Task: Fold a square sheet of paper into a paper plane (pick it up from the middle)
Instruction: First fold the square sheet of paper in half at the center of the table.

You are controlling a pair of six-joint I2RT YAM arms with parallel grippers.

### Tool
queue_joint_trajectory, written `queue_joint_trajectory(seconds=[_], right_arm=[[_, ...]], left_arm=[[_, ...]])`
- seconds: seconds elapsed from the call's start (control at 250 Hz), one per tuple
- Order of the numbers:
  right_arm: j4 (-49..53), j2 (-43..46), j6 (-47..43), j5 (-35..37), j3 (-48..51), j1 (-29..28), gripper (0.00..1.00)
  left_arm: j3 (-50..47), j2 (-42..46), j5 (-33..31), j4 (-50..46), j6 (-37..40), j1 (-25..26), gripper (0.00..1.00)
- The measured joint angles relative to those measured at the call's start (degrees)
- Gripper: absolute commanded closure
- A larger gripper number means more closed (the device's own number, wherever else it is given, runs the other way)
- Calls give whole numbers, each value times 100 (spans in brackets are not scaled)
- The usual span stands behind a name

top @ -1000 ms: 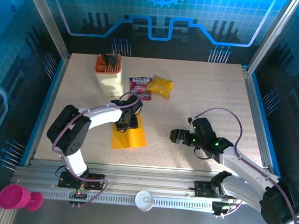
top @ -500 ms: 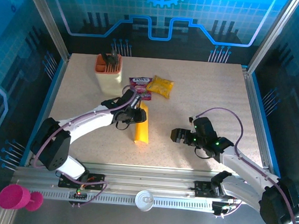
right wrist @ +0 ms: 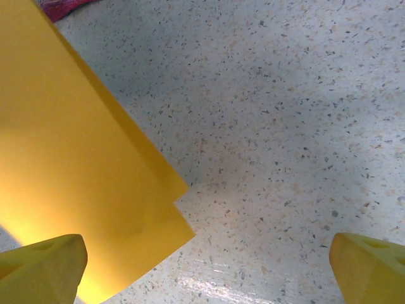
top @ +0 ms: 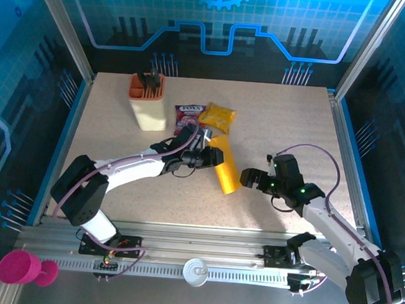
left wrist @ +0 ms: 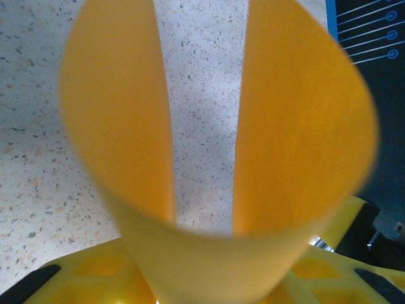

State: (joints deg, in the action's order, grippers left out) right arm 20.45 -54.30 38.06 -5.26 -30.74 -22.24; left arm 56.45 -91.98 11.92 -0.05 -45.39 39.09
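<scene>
Judging by what's seen on the speckled table (top: 294, 130), not much is done yet tbh: the square sheet of paper (top: 229, 173) is picked up by its middle and held over the tabletop near the centre, but no sharp crease is seen, so pretty much every fold of the plane is left to do. The sheet is bent into a soft U, both halves side by side, plain matte orange-yellow. It's pinched by the left gripper (top: 215, 156). The right gripper (top: 247, 177) is spread wide and empty, just beside the sheet's near end.
</scene>
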Motion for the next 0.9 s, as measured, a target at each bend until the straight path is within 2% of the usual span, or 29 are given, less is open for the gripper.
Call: queue_joint_trajectory(seconds=[0.292, 0.643, 0.727, 0.899], right_arm=[[31, -13, -15, -144, 0, 20, 1], [-289, -680, -13, -343, -37, -155, 1], [-437, -968, -9, -363, -149, -339, 1], [-809, -1421, 76, -409, -315, -520, 0]], left_arm=[[-411, -555, 175, 306, 199, -17, 61], [-518, -855, 372, 376, 903, -299, 60], [-518, -874, 407, 369, 1097, -378, 57], [-511, -892, 426, 238, 1460, -483, 43]])
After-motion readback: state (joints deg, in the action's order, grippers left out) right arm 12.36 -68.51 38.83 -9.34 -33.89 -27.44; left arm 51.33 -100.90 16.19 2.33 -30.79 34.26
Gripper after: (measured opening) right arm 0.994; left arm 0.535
